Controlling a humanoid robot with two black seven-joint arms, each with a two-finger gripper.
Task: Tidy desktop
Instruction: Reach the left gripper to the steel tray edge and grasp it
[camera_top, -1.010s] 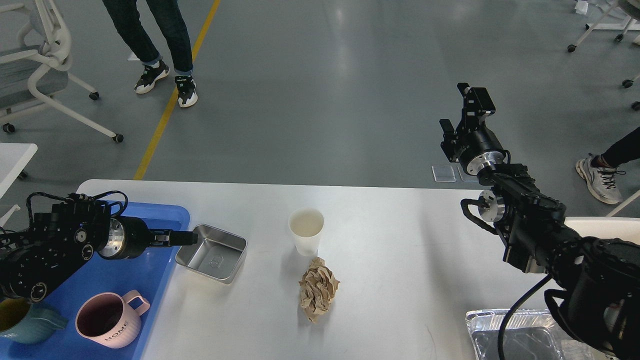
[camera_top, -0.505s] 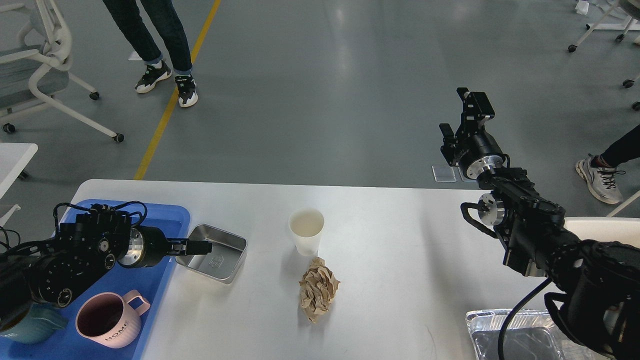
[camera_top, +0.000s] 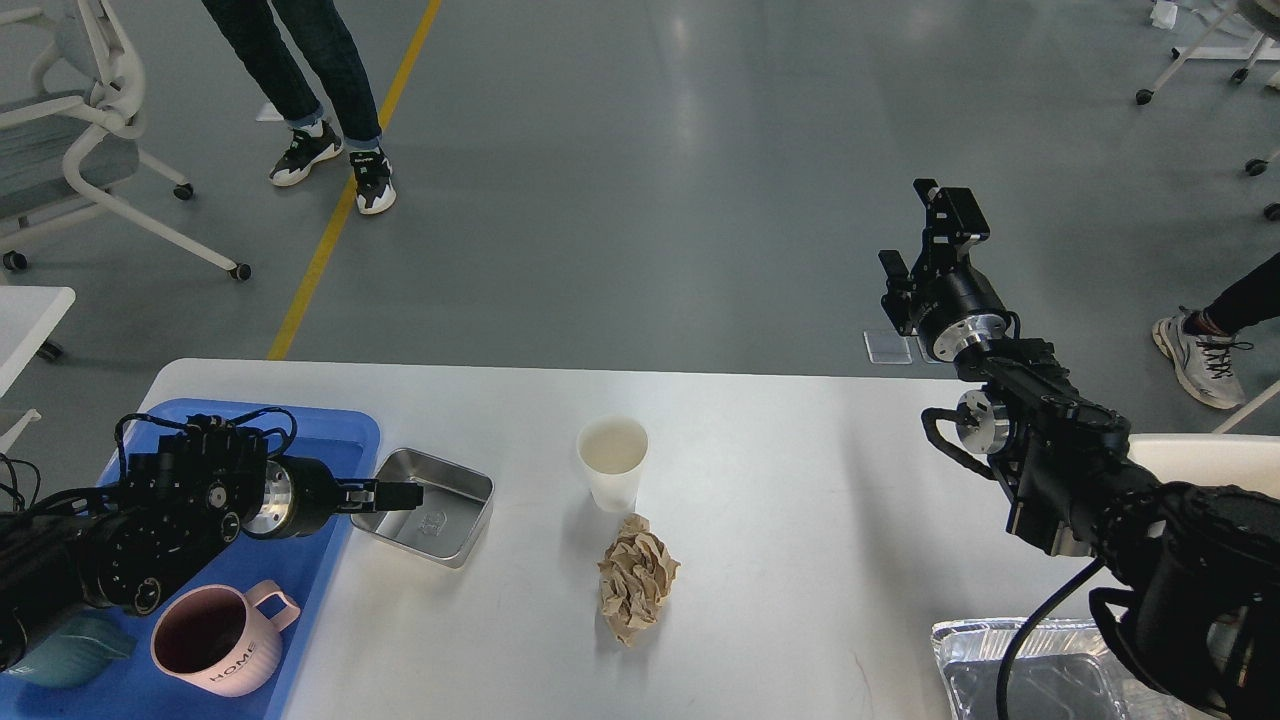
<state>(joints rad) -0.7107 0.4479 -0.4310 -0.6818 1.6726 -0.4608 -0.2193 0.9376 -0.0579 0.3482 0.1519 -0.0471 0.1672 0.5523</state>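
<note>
Bench (camera_top: 780, 470): rigid, smooth, bearing everything, lying under both arms. Left end effector (camera_top: 395, 494) is hovering at the steel tin's (camera_top: 430, 510) near rim, fingers looking pressed together; tin probably light, slippery, best pinched by a wall. Right end effector (camera_top: 925, 250) is hanging spread, well apart.

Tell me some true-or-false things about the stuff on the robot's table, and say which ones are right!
1. The pink mug sits on the blue tray. True.
2. The paper cup lies tipped on its side. False: it stands upright.
3. The crumpled brown paper is inside the metal tin. False: it lies on the desktop, near the cup.
4. The left end effector is over the metal tin. True.
</note>
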